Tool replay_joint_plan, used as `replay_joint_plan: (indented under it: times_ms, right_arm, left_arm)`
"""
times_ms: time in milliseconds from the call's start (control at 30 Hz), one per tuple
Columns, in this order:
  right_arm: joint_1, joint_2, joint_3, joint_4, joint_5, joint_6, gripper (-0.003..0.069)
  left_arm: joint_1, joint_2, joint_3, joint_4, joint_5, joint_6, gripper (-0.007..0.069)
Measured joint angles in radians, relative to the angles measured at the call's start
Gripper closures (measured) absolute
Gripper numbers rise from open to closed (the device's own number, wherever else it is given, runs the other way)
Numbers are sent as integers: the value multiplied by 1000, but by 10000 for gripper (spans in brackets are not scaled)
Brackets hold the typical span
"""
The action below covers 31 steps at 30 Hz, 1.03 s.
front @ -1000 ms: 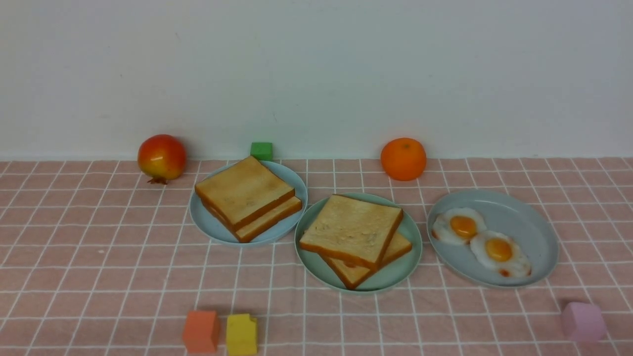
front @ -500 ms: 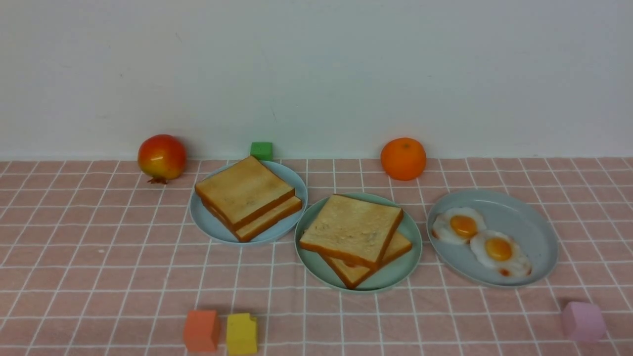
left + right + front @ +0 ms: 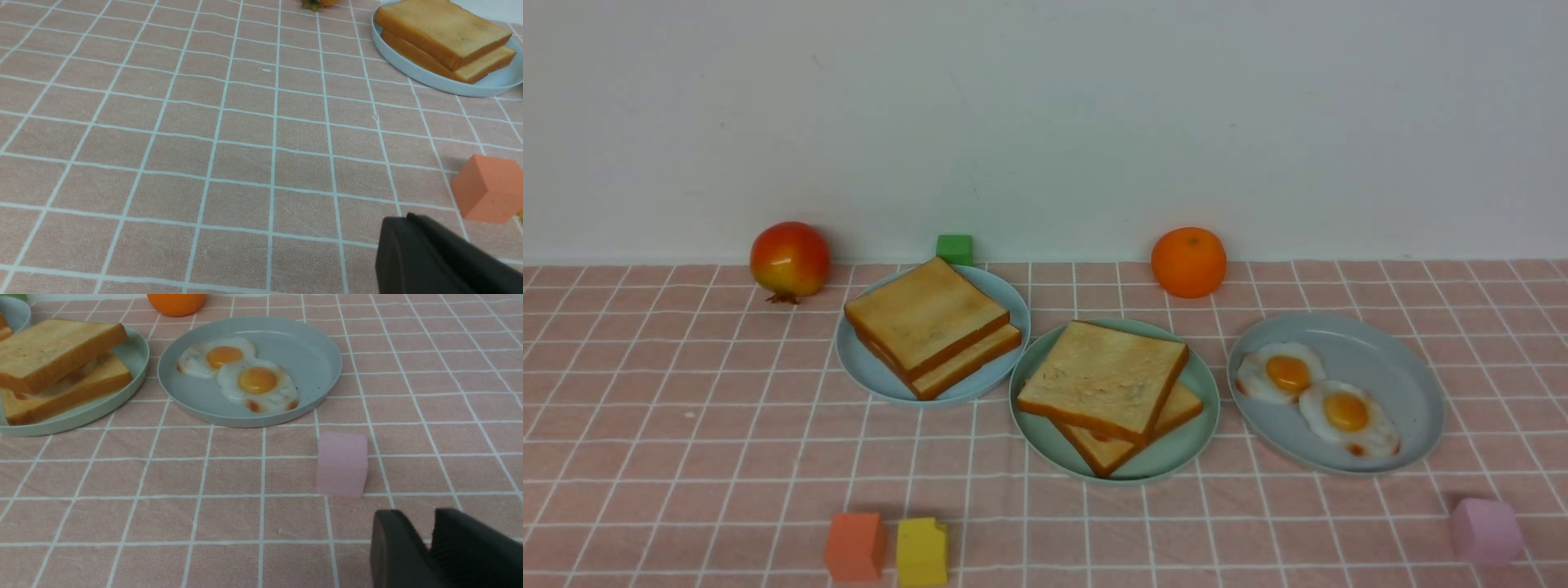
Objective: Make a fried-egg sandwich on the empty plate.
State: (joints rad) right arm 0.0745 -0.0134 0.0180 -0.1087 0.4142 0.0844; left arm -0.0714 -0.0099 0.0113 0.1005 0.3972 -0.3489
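Front and wrist views, sandwich stage. The mint-green plate [image 3: 1199,425] sits at the centre of the checked cloth [image 3: 686,425] and carries the top toast slice [image 3: 1103,377] laid askew over the lower toast slice [image 3: 1180,407], so that the corners do not line up; a pale sliver between them in the right wrist view [image 3: 61,384] is probably the fried egg, though too little shows to be sure. By this reading the sandwich looks assembled or nearly so. The left gripper [image 3: 408,222] is clenched on nothing, low over the cloth near the orange block [image 3: 488,188]. The right gripper [image 3: 427,517] stands slightly parted and empty, just short of the pink block [image 3: 342,463]. Neither arm appears in the front view. Hazards, as judgement: the twisted top slice rests on a thin, likely slippery filling, so any further nudge to square it could slide it, or push the egg out at the side. The lower slice's near corner lies close to the rim and could ride over it if pushed. A low sweep by the right arm could knock the pink block or clip the blue-grey plate [image 3: 1396,351] holding two spare eggs [image 3: 1346,415]
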Motion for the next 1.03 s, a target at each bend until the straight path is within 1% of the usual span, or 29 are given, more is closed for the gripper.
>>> replay_joint_plan:
  times_ms: [1033]
  right_arm:
    - [0, 0, 0, 0, 0, 0, 429]
  left_arm:
    - [0, 0, 1, 0, 0, 0, 580]
